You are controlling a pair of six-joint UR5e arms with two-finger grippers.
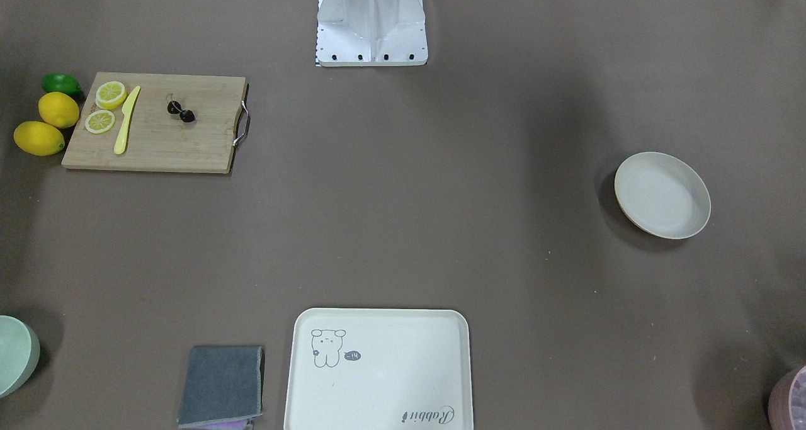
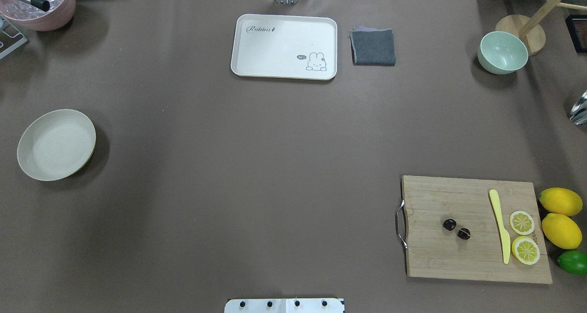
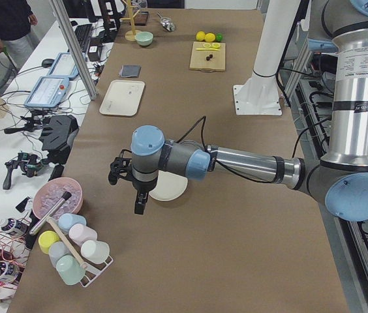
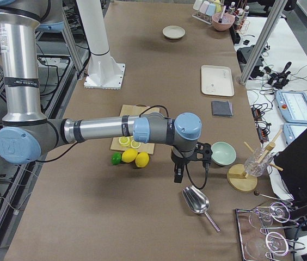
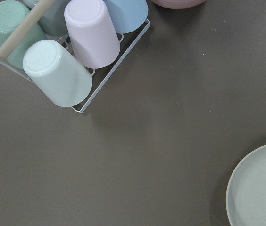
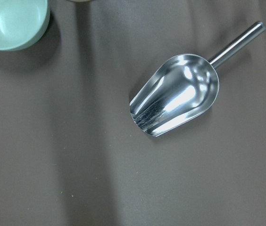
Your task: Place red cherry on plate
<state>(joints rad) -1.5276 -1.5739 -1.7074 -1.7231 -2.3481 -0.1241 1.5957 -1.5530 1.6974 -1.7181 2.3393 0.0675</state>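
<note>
The red cherry [image 1: 181, 111] [image 2: 456, 229] is a pair of tiny dark fruits lying near the middle of a wooden cutting board [image 2: 458, 262]. Far across the table sits the plate [image 1: 661, 194] [image 2: 56, 144], round, off-white and with nothing on it. Only the side views show the grippers. My left gripper [image 3: 139, 205] hangs near the plate [image 3: 171, 190], whose edge shows in the left wrist view [image 5: 260, 188]. My right gripper [image 4: 178, 175] hangs beyond the lemons, above a metal scoop [image 6: 178, 94]. I cannot tell whether either is open or shut.
Lemon slices [image 2: 523, 235] and a yellow knife [image 2: 502, 230] share the board, with whole lemons [image 2: 560, 216] and a lime [image 2: 573, 261] beside it. A cream tray [image 2: 284, 29], grey cloth [image 2: 373, 47], green bowl [image 2: 502, 52], pink bowl [image 2: 39, 6] and cup rack [image 5: 71, 56] stand around.
</note>
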